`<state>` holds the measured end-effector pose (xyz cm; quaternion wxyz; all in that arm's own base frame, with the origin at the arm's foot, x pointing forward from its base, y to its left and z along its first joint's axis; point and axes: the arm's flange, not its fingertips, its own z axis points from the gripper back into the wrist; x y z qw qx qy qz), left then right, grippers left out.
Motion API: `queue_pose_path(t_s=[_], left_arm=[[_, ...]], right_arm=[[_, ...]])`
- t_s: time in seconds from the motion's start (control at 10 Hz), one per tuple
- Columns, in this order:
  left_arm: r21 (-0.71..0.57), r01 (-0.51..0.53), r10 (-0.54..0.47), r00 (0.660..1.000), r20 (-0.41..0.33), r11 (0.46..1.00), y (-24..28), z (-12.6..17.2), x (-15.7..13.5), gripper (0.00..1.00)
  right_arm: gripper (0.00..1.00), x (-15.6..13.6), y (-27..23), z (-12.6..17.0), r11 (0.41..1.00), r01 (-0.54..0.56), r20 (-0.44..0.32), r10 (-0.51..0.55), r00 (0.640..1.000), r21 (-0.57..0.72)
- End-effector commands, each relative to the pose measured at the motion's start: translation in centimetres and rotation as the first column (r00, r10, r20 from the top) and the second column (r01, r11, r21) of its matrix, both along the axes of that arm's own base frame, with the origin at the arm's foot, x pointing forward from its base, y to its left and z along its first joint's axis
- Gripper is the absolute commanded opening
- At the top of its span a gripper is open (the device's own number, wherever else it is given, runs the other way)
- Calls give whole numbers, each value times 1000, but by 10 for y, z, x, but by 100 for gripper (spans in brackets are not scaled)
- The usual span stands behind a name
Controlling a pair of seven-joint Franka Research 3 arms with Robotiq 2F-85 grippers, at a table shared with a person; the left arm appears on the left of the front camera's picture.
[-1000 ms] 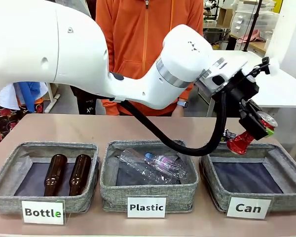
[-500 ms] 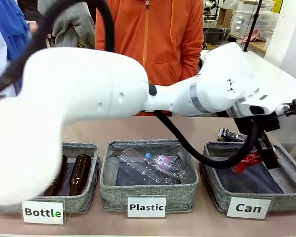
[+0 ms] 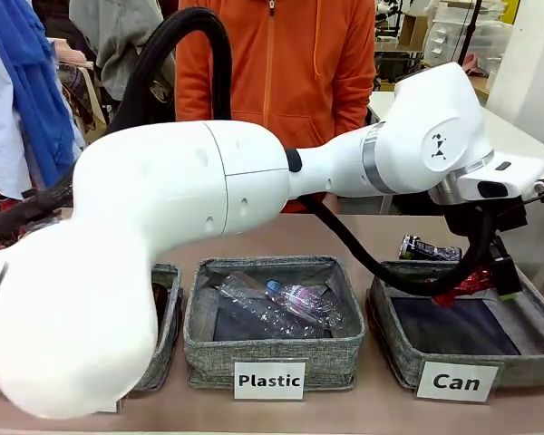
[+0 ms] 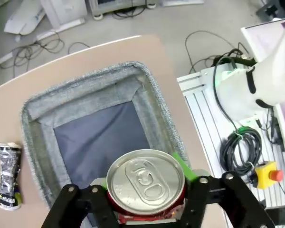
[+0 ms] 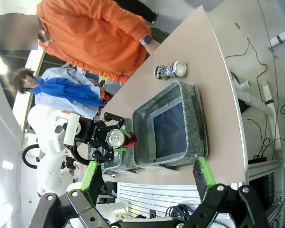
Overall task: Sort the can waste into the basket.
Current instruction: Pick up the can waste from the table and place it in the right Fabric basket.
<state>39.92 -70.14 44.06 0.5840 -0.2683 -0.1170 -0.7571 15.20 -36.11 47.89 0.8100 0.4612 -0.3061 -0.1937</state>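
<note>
Robot's left claw [image 4: 146, 192] clamped on upright red can [image 4: 145, 175] with round silver top, above the rectangular grey woven fabric basket [image 4: 80, 97] with dark bottom, crushed crinkled black-and-silver can [image 4: 7, 176] lying on the tan counter [image 4: 19, 99] beside it, right claw [image 5: 148, 175] spread wide, empty

We saw bright, even indoor light from above, and the shadows inside the basket [image 3: 392, 353] were soft and weak. The white left arm [image 3: 163, 208], close to the front camera, looked very bright. The silver top of the red can [image 4: 146, 183] carried mild glare. Both wrist views bent straight lines near the edges.
</note>
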Motion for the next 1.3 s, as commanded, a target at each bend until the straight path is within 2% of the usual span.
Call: queue_pose_path(t_s=[0.0,0.1,0.2,0.6,0.8,0.9,1.0,1.1,1.2], left_arm=[[33,-14,13,1000,17,999,-29,8,19,100],[22,-12,12,1000,11,1000,-28,7,20,90],[25,-3,3,1000,8,1000,-27,8,21,100],[76,-22,21,1000,8,997,-5,8,25,100],[168,19,-8,998,-70,986,36,13,19,100],[219,5,15,996,-89,976,64,15,12,100],[265,-15,46,993,-112,964,98,17,5,100],[278,-55,104,981,-164,959,143,21,-1,100],[268,-164,213,963,-163,949,185,23,-2,100]], right_arm=[[100,-1,4,-1,1000,4,-3,-4,1000,-24],[100,-1,4,-1,1000,4,-3,-4,1000,-24],[100,-1,4,-1,1000,4,-3,-4,1000,-24],[100,-1,4,-1,1000,4,-3,-4,1000,-24],[100,0,0,0,1000,0,0,0,1000,0],[100,15,19,4,999,30,-8,-30,1000,-13],[100,36,49,3,998,68,-57,-68,996,3],[100,62,95,-8,980,180,-64,-186,980,-90],[100,74,134,-16,985,119,-59,-128,990,-125]])
